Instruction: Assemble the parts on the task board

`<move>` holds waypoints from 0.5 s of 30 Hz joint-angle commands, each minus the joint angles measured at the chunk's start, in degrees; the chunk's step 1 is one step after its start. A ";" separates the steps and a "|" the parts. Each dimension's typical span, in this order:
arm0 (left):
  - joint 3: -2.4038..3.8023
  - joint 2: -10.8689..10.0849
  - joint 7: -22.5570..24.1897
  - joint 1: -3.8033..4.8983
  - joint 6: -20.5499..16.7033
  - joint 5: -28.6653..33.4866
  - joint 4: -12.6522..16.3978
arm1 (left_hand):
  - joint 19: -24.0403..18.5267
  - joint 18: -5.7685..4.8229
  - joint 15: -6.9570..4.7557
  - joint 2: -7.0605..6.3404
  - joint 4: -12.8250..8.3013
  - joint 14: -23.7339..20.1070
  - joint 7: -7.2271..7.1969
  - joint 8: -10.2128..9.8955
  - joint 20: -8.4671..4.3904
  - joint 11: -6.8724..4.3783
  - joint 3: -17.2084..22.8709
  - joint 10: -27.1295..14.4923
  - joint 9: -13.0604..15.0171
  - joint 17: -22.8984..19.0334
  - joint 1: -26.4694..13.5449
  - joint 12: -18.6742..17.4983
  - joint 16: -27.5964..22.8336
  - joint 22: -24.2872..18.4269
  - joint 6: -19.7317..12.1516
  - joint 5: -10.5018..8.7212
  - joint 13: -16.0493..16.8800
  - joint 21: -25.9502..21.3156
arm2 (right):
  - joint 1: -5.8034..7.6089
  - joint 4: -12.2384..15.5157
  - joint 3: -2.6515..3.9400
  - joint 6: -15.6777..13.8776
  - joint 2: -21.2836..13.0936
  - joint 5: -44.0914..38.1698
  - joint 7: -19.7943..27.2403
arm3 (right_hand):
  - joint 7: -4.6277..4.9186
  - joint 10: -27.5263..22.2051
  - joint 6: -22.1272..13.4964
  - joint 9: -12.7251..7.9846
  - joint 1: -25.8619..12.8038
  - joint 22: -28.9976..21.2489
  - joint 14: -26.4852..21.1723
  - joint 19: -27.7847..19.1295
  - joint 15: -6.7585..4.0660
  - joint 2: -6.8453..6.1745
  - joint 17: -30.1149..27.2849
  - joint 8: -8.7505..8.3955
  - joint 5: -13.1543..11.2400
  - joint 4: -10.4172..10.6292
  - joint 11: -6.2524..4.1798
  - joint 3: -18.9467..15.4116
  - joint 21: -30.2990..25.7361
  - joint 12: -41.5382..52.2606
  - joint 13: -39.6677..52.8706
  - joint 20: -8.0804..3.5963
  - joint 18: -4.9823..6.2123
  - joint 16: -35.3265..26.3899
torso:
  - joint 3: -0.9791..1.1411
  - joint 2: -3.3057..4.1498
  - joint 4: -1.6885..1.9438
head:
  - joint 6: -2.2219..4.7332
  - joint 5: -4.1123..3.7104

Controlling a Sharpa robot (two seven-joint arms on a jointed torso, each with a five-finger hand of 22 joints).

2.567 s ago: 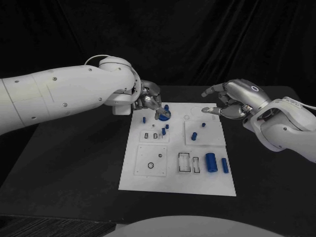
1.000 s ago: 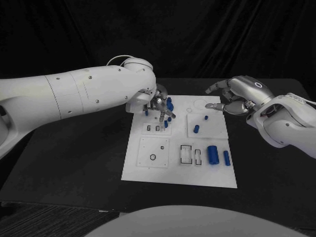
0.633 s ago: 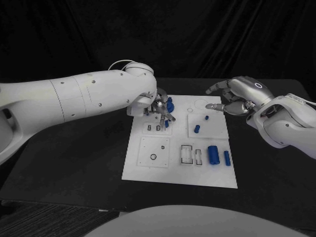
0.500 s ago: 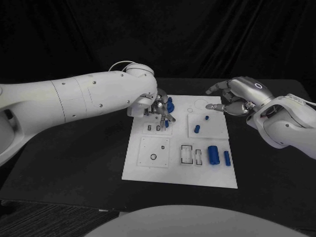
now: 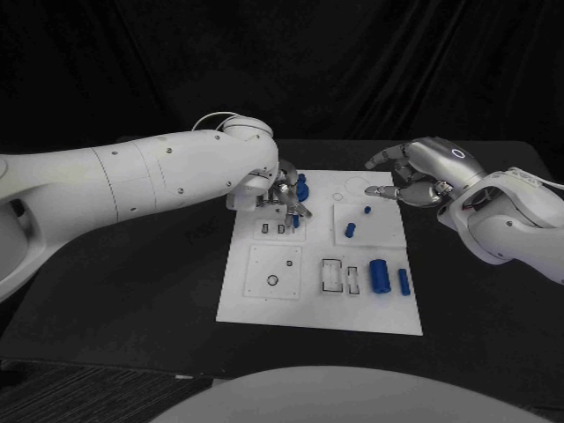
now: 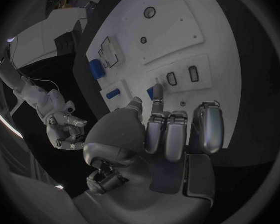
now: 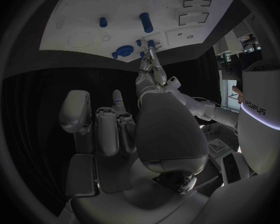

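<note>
head view — left robot hand (image 5: 286,196) grip unclear, right robot hand (image 5: 409,183) fingers apart, empty

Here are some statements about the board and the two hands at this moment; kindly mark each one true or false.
1. The left hand is over the far part of the task board. True.
2. The right hand grips the large blue cylinder. False: the cylinder lies on the board's near right part, away from that hand.
3. The board lies on a black table. True.
4. All blue parts lie off the board. False: they are on it.
</note>
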 commanded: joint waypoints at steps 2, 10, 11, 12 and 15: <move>0.05 0.31 1.27 -0.27 -0.62 0.06 -0.37 | -0.24 0.09 0.29 0.12 -0.21 5.95 0.00 -0.56 0.10 0.36 0.39 6.07 0.06 15.08 0.40 0.20 0.15 2.75 -0.55 0.43 15.07 -0.35 | -0.18 -0.07 0.04 0.11 0.08 -0.36 -0.79 | 0.11 5.97 0.44 -0.05 -0.03 5.25 3.94 0.33 0.48 0.45 7.95 0.29 0.38 -0.12 0.47 0.28 -0.08 0.20 15.10 -0.11 -0.37 0.04 | 0.00 0.02 -0.14 | 0.02 0.09; 0.05 0.71 1.44 -0.52 -0.76 0.06 -1.16 | -0.47 0.16 0.41 0.01 -1.06 5.95 0.10 -1.67 0.23 0.46 1.13 6.07 0.17 15.08 0.83 0.20 0.15 2.57 -0.44 0.93 15.07 -0.61 | -0.25 -0.12 0.04 0.32 0.08 -0.36 -0.95 | 0.14 5.97 0.45 -0.11 -0.03 5.24 3.93 0.32 0.50 0.51 7.91 0.28 0.48 -0.16 0.49 0.28 -0.17 0.20 15.10 -0.10 -0.35 0.00 | 0.12 -0.07 -0.01 | 0.02 -0.19; 0.05 0.76 1.44 -0.55 -0.73 0.06 -1.28 | -0.48 0.17 0.41 0.00 -1.13 5.95 0.10 -1.74 0.24 0.47 1.18 6.07 0.18 15.08 0.86 0.20 0.15 2.55 -0.41 0.98 15.07 -0.63 | -0.26 -0.13 0.04 0.33 0.08 -0.36 -0.97 | 0.14 5.97 0.45 -0.11 -0.03 5.24 3.93 0.32 0.50 0.51 7.91 0.28 0.48 -0.16 0.49 0.28 -0.17 0.20 15.10 -0.10 -0.35 0.00 | 0.12 -0.07 0.00 | 0.02 -0.22; 0.05 0.79 1.44 -0.57 -0.68 0.06 -1.37 | -0.47 0.16 0.42 -0.04 -1.29 5.95 0.11 -1.89 0.26 0.47 1.31 6.07 0.21 15.08 0.95 0.20 0.15 2.57 -0.35 1.06 15.07 -0.64 | -0.27 -0.14 0.04 0.33 0.08 -0.36 -0.98 | 0.14 5.97 0.45 -0.11 -0.03 5.24 3.93 0.32 0.50 0.51 7.91 0.28 0.48 -0.16 0.49 0.28 -0.17 0.20 15.10 -0.10 -0.35 0.00 | 0.13 -0.07 0.00 | 0.02 -0.23; 0.05 0.90 1.45 -0.67 -0.43 0.06 -1.67 | -0.52 0.18 0.43 -0.08 -1.44 5.95 0.11 -2.03 0.27 0.47 1.43 6.07 0.24 15.08 1.01 0.20 0.15 2.53 -0.28 1.15 15.07 -0.69 | -0.30 -0.17 0.04 0.38 0.08 -0.36 -1.04 | 0.14 5.97 0.45 -0.11 -0.03 5.24 3.93 0.32 0.50 0.51 7.91 0.28 0.48 -0.16 0.49 0.28 -0.17 0.20 15.10 -0.10 -0.35 0.00 | 0.10 -0.06 0.01 | 0.02 -0.28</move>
